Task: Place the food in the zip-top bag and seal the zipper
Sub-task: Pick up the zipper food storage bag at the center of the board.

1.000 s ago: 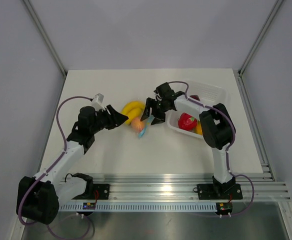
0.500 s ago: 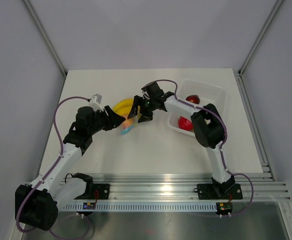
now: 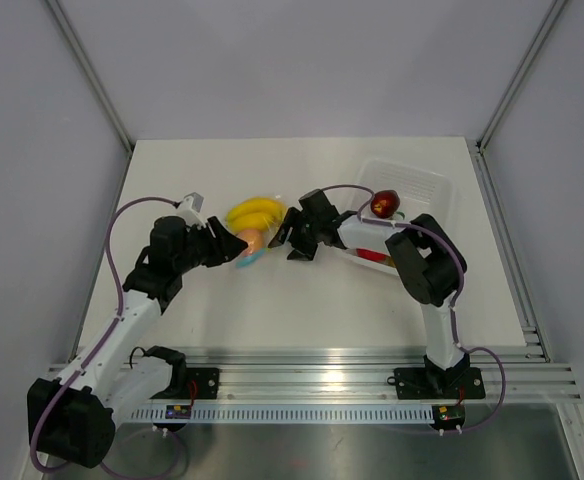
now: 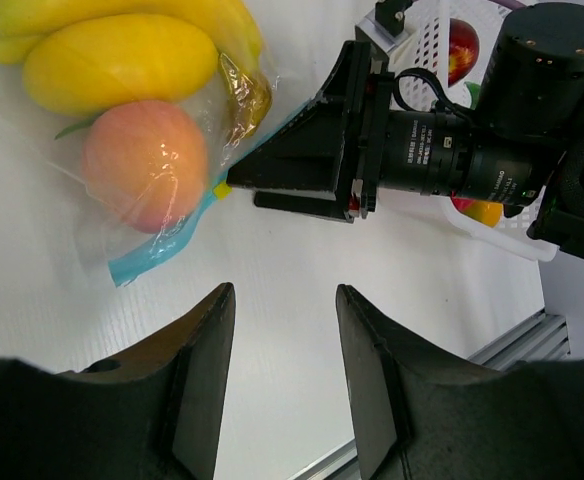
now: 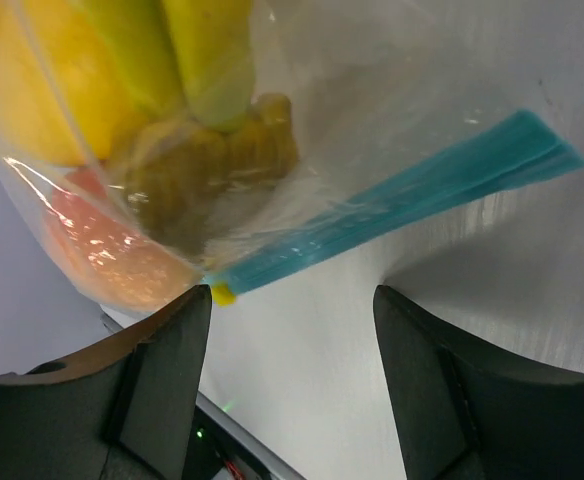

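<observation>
- Where the two arms are bolted down at the near edge, a ribbed aluminium rail [image 3: 312, 385] runs across the front of the white table [image 3: 272, 310].
- Further in, the left pincer [image 4: 284, 295] hangs well above the table with its fingers apart and nothing between them. It points at the zip-top bag [image 5: 362, 100] and stops short of it.
- From the other side, the right pincer [image 5: 290, 295] faces the same bag. Its fingers stand wide and hold nothing, and their tips are close to the zipper [image 5: 412, 190].
- The bag lies flat on the table between the two pincers.
- Its light-blue zipper runs along the edge toward the near side, with a small yellow tab [image 5: 222, 293] partway along it.
- Whether the strip is pressed closed cannot be told.
- Inside the crinkly film sit the orange-pink peach [image 4: 144, 163] and the brown stem end of the banana bunch [image 4: 222, 25].
- The yellow lemon [image 4: 122, 62] lies against both. How far it sits inside the bag is unclear.
- Small white print rings the barrel of the right wrist, but it is too small to read.
- Farthest back on the right stands a white perforated tray [image 3: 427, 180].
- It holds a red round fruit [image 3: 384, 204], and more red and orange pieces are half hidden under the right arm.
</observation>
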Tool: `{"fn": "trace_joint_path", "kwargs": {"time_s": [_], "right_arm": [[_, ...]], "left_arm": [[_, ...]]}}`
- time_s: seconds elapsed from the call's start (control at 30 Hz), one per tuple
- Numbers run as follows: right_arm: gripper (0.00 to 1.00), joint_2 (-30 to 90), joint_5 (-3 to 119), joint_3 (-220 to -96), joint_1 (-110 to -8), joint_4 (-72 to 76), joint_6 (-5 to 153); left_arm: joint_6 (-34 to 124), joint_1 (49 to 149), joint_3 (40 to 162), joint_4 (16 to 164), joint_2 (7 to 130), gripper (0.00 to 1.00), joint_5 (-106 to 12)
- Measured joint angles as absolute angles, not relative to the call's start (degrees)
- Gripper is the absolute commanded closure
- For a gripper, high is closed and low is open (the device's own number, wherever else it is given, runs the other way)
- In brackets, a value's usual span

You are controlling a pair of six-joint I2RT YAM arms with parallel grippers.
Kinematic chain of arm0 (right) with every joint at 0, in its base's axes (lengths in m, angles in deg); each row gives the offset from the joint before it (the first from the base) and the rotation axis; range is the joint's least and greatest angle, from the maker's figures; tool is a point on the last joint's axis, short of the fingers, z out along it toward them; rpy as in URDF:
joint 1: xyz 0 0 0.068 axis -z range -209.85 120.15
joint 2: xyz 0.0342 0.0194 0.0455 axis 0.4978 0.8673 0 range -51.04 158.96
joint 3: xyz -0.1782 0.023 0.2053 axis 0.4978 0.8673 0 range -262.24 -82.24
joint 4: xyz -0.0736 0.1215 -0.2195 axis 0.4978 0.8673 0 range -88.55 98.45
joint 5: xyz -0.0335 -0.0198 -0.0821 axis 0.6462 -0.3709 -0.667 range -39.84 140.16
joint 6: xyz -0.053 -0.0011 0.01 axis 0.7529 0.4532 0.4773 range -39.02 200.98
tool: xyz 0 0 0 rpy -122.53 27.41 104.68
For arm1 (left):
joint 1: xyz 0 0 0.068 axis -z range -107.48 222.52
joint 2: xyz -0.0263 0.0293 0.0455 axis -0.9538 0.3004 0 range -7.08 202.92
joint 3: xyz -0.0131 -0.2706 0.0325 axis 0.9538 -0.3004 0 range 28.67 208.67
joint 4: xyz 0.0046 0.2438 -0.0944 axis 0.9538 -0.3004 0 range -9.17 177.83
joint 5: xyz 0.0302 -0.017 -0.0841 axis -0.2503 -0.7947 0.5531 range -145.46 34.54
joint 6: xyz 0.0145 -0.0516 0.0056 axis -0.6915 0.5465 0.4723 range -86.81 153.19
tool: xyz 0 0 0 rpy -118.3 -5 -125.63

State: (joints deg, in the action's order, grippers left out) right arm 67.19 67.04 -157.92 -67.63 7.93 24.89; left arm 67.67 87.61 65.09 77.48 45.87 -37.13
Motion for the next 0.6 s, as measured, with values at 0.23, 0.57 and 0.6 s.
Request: {"fn": "trace_joint_path", "kwargs": {"time_s": [0.23, 0.57, 0.6], "right_arm": [[0.27, 67.0, 60.9, -154.2, -68.0, -2.6, 17.0], [0.4, 69.4, 56.7, -153.8, -68.6, -15.2, 7.0], [0.41, 69.9, 56.5, -153.8, -68.7, -16.0, 6.4]], "left_arm": [[66.4, 87.6, 66.2, 74.6, 44.3, 0.52, -37.0], [65.9, 87.6, 66.3, 72.7, 43.2, 0.52, -36.4], [65.9, 87.6, 66.3, 72.7, 43.2, 0.52, -36.4]]}}
